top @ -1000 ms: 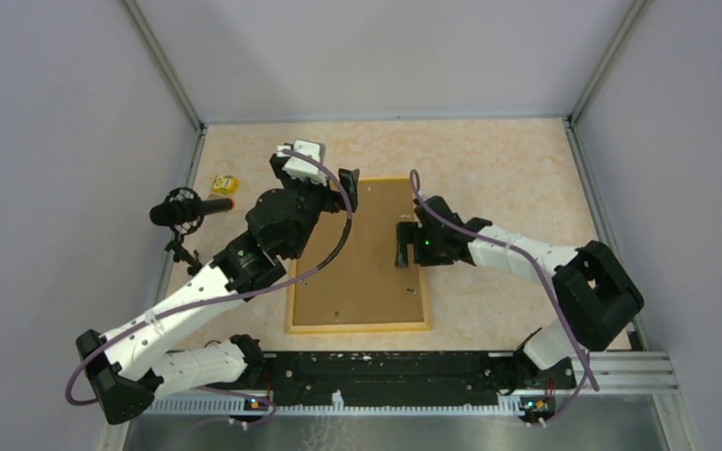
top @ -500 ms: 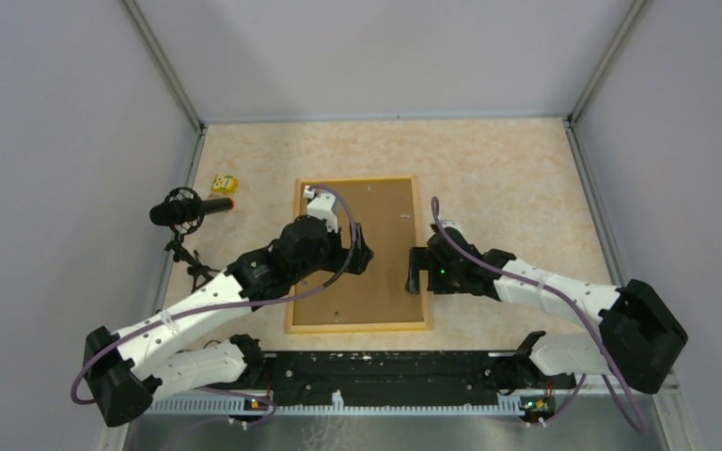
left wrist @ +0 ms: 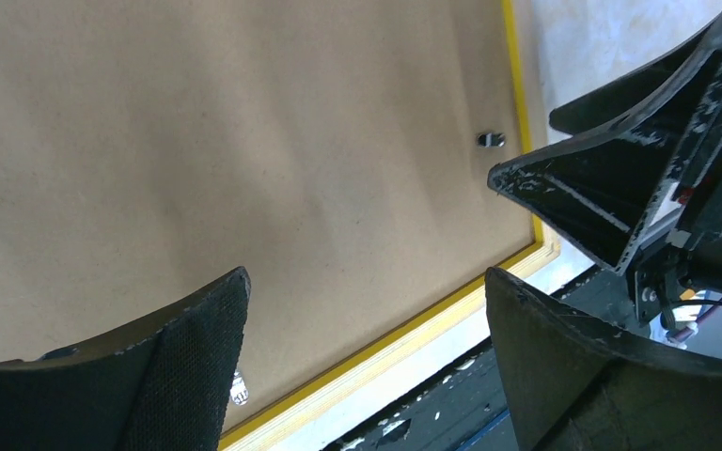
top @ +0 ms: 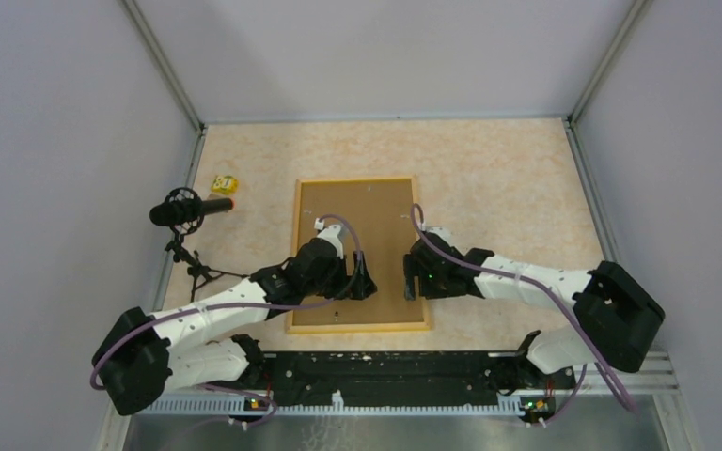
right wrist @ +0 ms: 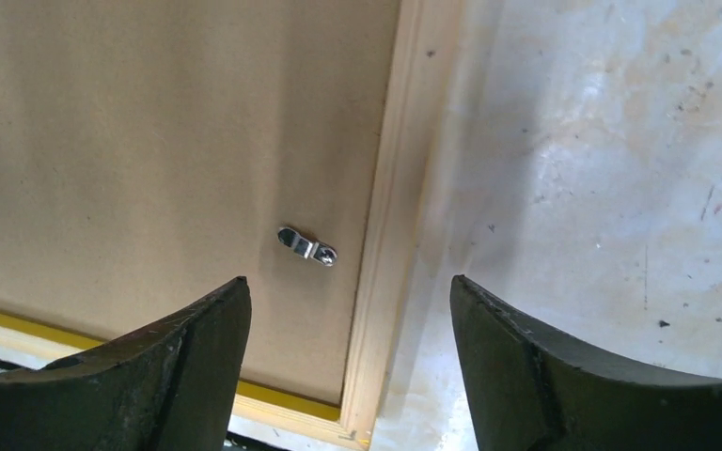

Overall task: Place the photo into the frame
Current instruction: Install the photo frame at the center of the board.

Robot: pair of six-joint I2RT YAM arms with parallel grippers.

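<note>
Frame [top: 357,179] flat, bk side up, long axis near-far.

Overhead I get soft, even light and a sharp picture, with only faint shadows on the table [top: 489,169]. Through the left wrist camera the left gripper [left wrist: 365,277] looks dark and slightly blurred, and broad soft shadows band the board [left wrist: 244,141]. The right gripper [right wrist: 348,280] is equally murky, beside pale glare off the table.
</note>
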